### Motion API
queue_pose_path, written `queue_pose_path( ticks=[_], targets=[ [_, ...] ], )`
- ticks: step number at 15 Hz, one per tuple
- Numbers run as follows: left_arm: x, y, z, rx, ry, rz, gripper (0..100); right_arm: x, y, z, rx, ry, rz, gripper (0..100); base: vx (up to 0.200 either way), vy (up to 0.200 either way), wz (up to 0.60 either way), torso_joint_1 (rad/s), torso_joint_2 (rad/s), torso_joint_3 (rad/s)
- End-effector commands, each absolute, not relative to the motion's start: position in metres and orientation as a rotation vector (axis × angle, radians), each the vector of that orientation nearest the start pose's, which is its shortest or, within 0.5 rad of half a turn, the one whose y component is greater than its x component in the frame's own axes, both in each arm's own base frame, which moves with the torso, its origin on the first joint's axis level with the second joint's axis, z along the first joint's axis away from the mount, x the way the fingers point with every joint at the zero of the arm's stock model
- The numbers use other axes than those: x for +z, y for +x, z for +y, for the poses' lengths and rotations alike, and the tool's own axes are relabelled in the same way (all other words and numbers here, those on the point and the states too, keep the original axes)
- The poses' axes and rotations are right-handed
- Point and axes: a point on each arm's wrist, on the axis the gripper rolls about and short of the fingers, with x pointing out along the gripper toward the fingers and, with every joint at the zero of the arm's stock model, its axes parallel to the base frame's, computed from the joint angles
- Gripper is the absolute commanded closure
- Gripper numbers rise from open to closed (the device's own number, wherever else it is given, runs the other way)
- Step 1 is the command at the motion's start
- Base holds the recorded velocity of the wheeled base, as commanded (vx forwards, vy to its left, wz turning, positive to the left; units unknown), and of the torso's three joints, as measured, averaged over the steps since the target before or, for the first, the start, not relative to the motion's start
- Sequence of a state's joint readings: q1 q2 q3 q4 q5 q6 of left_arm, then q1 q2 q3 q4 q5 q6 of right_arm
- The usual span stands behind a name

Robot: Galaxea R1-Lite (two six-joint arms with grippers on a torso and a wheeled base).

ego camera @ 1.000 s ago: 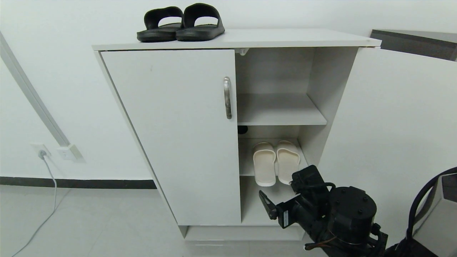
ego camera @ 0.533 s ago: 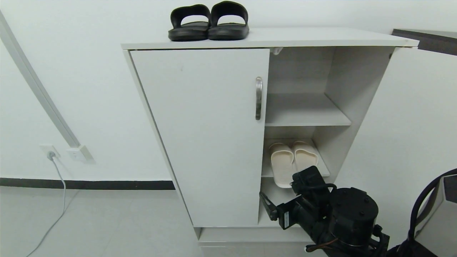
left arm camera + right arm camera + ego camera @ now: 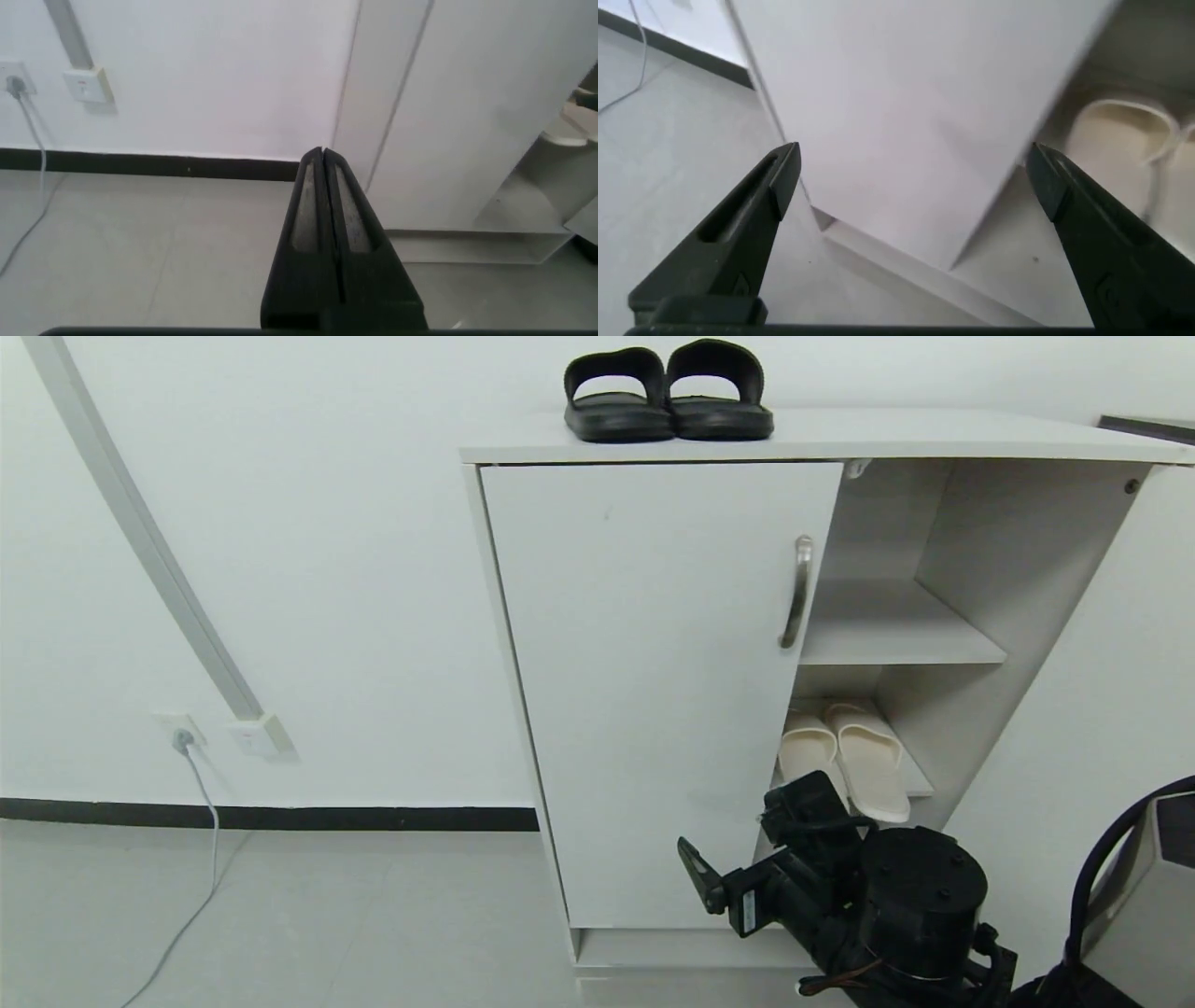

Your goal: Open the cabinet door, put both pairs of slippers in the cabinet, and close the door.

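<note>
Black slippers [image 3: 667, 392] stand side by side and touching at the top centre of the head view. They are on the cabinet top [image 3: 934, 434], above the closed left door [image 3: 653, 709]. Their long axes run from the front edge back toward the wall. The cream slippers [image 3: 868, 761] already lie on a lower shelf inside, at the centre right of that view, with the right door [image 3: 1120, 691] swung open at the frame's right edge.

The right gripper [image 3: 915, 163] is spread wide and holds nothing. In the head view its arm sits at the lower centre, low before the cabinet's foot. The black pair therefore lies well above it and a little to the left in the frame, with the full height of the closed door between them. The left gripper [image 3: 324, 187] has its fingers pressed together on nothing and faces the wall and the cabinet's left side.

The right arm looks the likelier one for the pickup (it is open already). The reach is a long climb to the top, and the jaws would probably need to close across both straps.
</note>
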State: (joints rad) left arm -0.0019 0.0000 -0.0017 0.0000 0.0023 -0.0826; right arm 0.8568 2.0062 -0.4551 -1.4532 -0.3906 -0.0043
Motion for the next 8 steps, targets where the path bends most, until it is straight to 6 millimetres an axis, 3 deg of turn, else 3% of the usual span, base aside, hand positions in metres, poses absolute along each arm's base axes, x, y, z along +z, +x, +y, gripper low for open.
queue_pose_path(
  ticks=[1,8],
  targets=[
    [0.0759,-0.0228,0.0001,0.002,-0.083,0.0,100,0.0877,0.2069,0.226,0.468,-0.064,0.082,0,0.0,0.0,0.0,0.0,0.0,0.0],
    [0.0759,-0.0228,0.0004,0.017,-0.081,-0.001,100,0.0867,0.205,0.2239,0.467,-0.091,0.077,0,0.0,0.0,0.0,0.0,0.0,0.0]
  ],
)
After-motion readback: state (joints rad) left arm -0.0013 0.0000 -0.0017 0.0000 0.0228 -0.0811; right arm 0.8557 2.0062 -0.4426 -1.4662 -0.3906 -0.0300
